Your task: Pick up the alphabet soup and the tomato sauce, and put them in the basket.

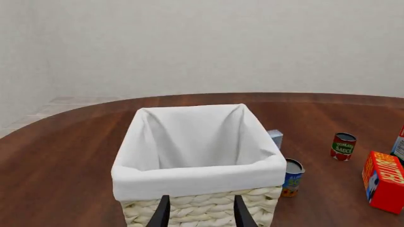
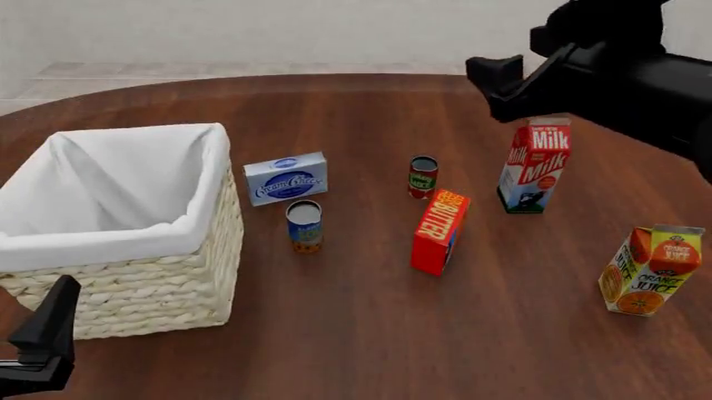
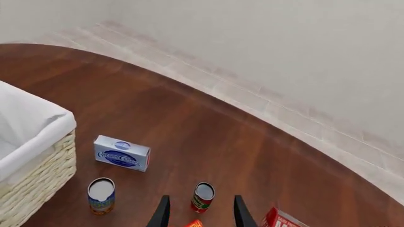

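The alphabet soup point(image 2: 303, 225), a blue and orange can with a silver top, stands just right of the basket point(image 2: 122, 292). The tomato sauce point(image 2: 423, 177), a green and red can, stands further right and back. My left gripper point(image 2: 45, 333) is open and empty, low at the basket's near side. In the left wrist view its fingers point(image 1: 162, 213) frame the basket point(image 1: 198, 177), with the alphabet soup point(image 1: 292, 177) and tomato sauce point(image 1: 343, 146) beyond. My right gripper point(image 2: 503, 79) is open and empty, high up. In the right wrist view the tomato sauce point(image 3: 203, 197) lies between its fingers point(image 3: 242, 213), the alphabet soup point(image 3: 101, 195) to one side.
A cream cheese box point(image 2: 286, 177) lies behind the alphabet soup. A red butter box point(image 2: 441, 232) stands just in front of the tomato sauce. A milk carton point(image 2: 534, 165) and an orange juice carton point(image 2: 651, 269) stand at the right. The table is round, dark wood point(image 2: 368, 333).
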{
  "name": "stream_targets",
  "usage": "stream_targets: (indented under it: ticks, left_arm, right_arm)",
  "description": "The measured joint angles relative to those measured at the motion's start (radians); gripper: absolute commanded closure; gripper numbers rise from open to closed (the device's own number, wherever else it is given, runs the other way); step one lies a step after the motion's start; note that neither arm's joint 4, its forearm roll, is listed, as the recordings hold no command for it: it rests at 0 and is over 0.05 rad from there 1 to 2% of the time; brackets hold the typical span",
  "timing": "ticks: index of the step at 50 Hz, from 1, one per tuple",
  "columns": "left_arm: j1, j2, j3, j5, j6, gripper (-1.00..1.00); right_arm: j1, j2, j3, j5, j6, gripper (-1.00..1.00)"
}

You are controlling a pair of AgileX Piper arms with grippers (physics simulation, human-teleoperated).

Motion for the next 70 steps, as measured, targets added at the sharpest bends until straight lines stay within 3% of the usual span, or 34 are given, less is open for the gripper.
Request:
stream_targets:
  ticks: [35, 70]
  left_arm:
    - [0.0, 0.0, 0.0, 0.0, 0.0, -1.0]
    - [0.0, 0.0, 0.0, 0.0, 0.0, -1.0]
  right_arm:
    - [-0.005, 0.207, -0.217, 0.115, 0.01, -1.0]
    - [-0.076, 0.395, -0.334, 0.108, 0.005, -1.0]
